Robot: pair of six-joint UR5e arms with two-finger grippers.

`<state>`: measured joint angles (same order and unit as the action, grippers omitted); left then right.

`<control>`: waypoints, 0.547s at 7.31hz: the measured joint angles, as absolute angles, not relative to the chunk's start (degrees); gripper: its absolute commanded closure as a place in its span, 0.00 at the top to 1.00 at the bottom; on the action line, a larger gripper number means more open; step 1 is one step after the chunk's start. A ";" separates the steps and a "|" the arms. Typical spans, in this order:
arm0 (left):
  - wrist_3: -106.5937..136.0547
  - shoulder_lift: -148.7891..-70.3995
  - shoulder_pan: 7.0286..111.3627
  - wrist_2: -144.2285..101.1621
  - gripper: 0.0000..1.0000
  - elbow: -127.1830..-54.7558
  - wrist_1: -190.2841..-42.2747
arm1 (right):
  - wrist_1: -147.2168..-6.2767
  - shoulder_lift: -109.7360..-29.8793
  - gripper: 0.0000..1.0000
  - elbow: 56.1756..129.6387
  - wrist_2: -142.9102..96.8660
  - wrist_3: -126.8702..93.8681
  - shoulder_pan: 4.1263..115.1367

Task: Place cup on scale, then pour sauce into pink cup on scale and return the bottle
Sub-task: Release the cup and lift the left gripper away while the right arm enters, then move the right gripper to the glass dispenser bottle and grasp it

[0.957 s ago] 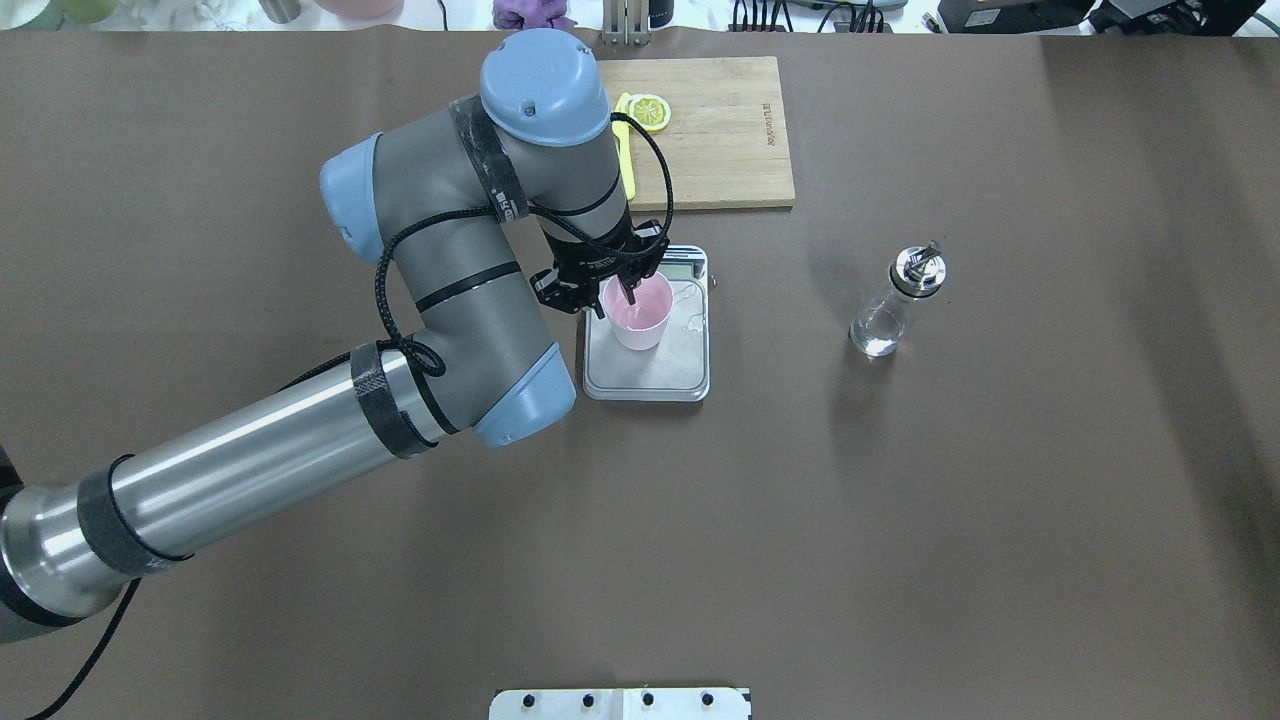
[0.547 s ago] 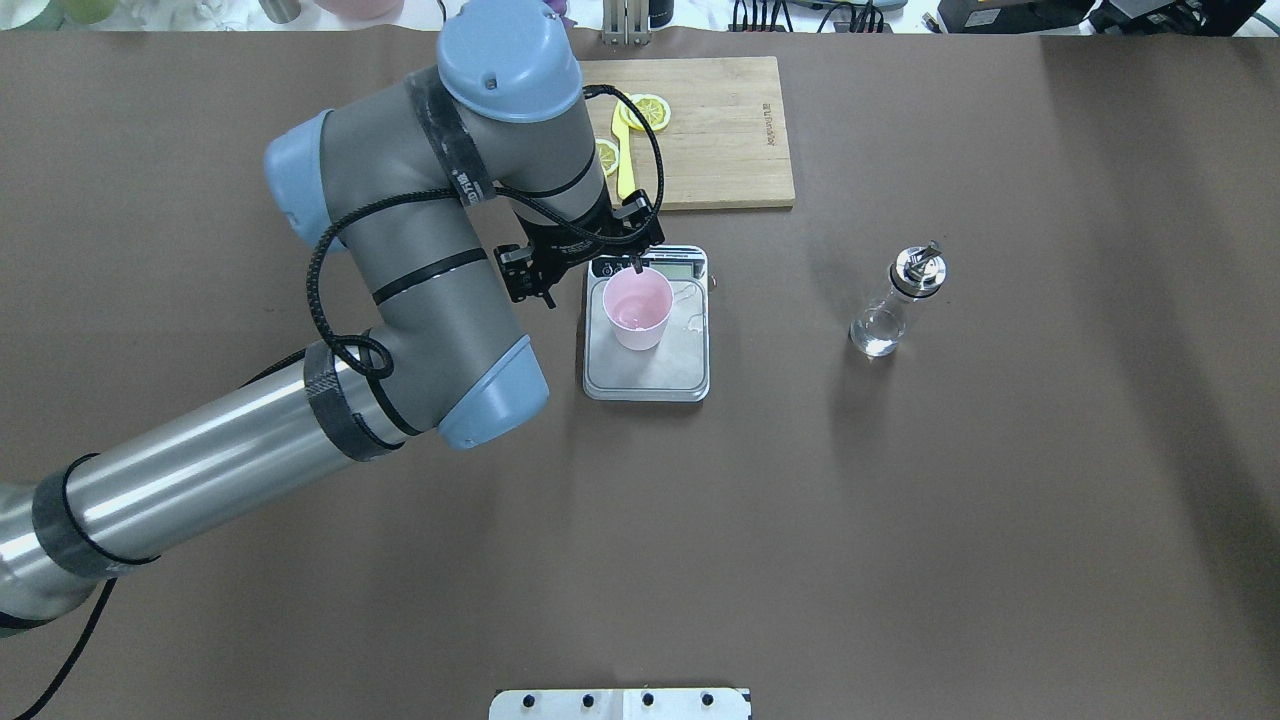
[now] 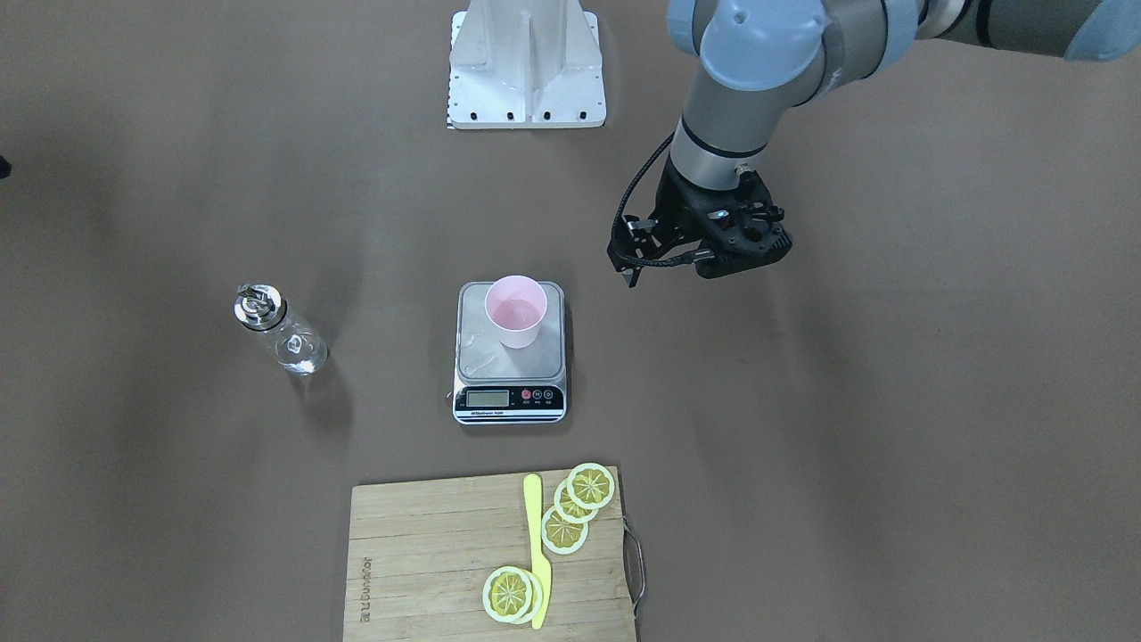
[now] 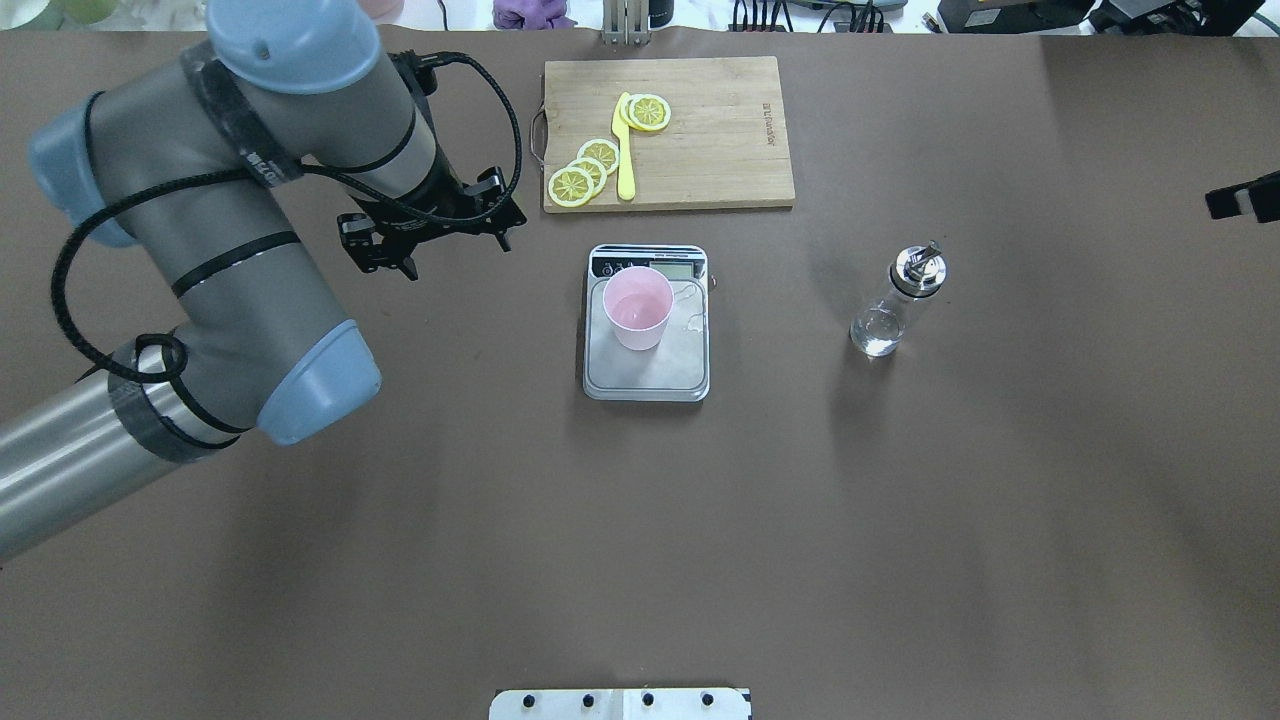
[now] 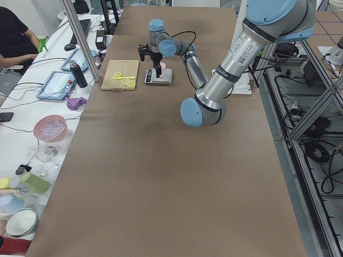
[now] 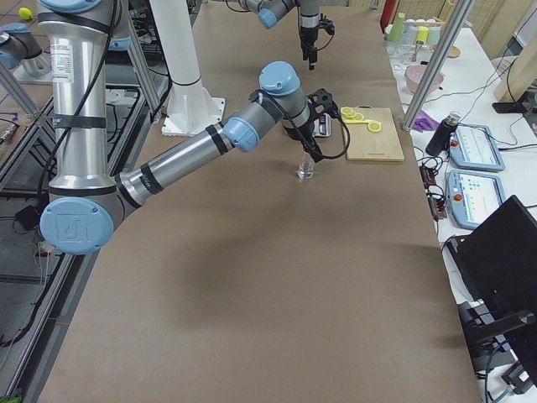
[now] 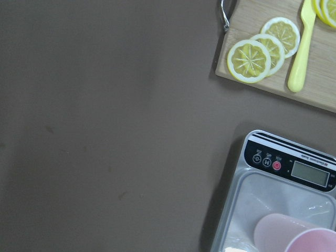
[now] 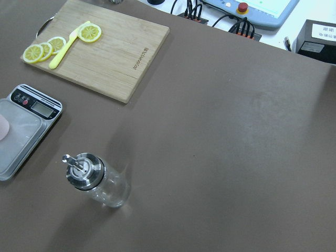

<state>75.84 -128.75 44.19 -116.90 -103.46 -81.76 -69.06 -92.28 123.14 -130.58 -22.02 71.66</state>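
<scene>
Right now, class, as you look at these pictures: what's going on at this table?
A two-armed robot is partway through a pouring job. The cup stands upright on the scale, so that step is done. The left tool hangs open and empty to the robot's left of the scale, touching nothing. The bottle stands on the table on the robot's right, and nothing grips it. The pour looks not yet begun.

The cup (image 4: 637, 308) stands on the scale (image 4: 662, 372), toward the platform's left rear. The bottle (image 4: 893, 305) stands well apart on the scale's right. Beyond the scale lies a cutting board (image 4: 720, 150), with lemon slices (image 4: 585, 170) and a knife (image 4: 624, 155) on its left half.
</scene>
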 measured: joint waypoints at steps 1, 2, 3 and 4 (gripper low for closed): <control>74.48 -126.92 44.92 -116.91 0.99 -104.95 -81.74 | -61.67 -94.90 1.00 123.25 -123.97 -28.19 65.58; 73.30 -125.81 45.33 -116.93 0.99 -105.55 -81.72 | -55.60 -97.75 1.00 123.27 -117.83 -32.15 60.17; 72.32 -125.12 45.53 -116.92 0.99 -105.74 -81.68 | -50.36 -100.49 1.00 123.30 -113.05 -34.93 55.89; 71.78 -124.66 45.59 -116.90 0.99 -105.79 -81.68 | -45.82 -102.72 1.00 123.30 -108.30 -37.92 51.55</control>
